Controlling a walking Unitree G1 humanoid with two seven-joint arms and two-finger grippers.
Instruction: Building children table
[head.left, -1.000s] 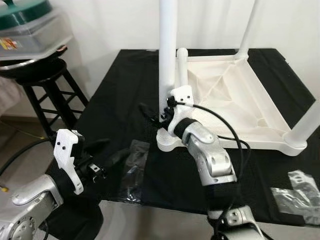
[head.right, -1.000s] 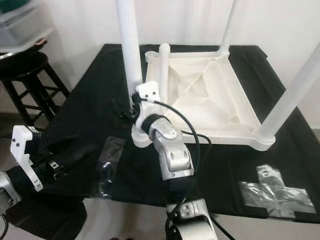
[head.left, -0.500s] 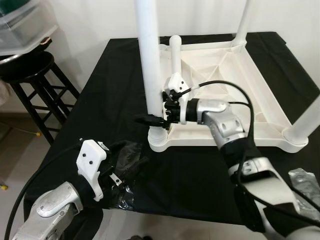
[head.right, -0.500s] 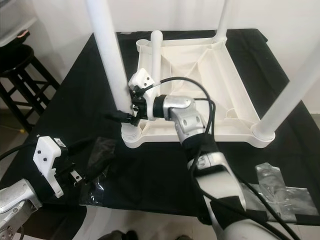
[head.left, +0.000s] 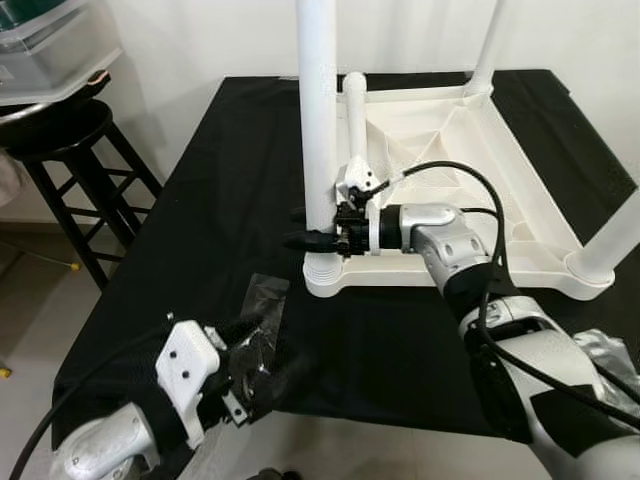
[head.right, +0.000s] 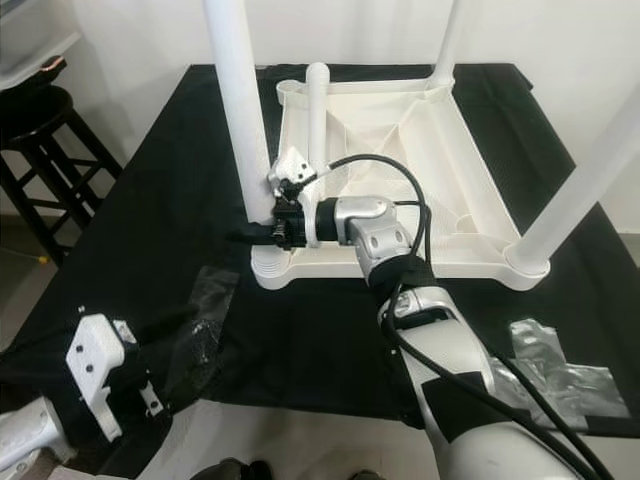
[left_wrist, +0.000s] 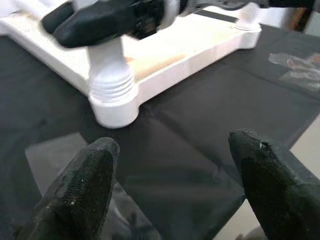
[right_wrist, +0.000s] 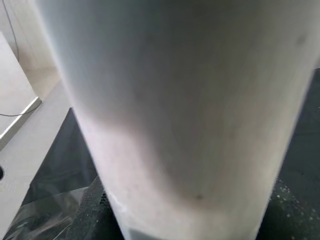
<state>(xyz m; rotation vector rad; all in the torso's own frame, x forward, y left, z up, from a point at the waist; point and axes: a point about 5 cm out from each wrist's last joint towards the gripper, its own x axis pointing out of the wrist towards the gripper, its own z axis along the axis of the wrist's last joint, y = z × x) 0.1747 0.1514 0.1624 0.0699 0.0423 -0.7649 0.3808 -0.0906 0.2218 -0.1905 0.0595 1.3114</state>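
While the camera has shifted, these lines go from the robot's left to its right:
Stool (head.left: 75, 140): beside the counter (head.left: 220, 240).
Left pincer (left_wrist: 175, 180): has dropped toward the counter's near edge; fingers apart, holding nothing.
Plastic wrap (head.left: 262, 300): flat near that edge.
Leg (head.left: 318, 120): upright in the upturned table's (head.left: 470, 170) near-left socket.
Right pincer (head.left: 305, 228): still closed around the leg's base.
Judgement: seating seems underway; 2 other legs stand.

Head stereo looks down on table (head.left: 450, 210); right wrist pressed against leg (right_wrist: 190, 100).
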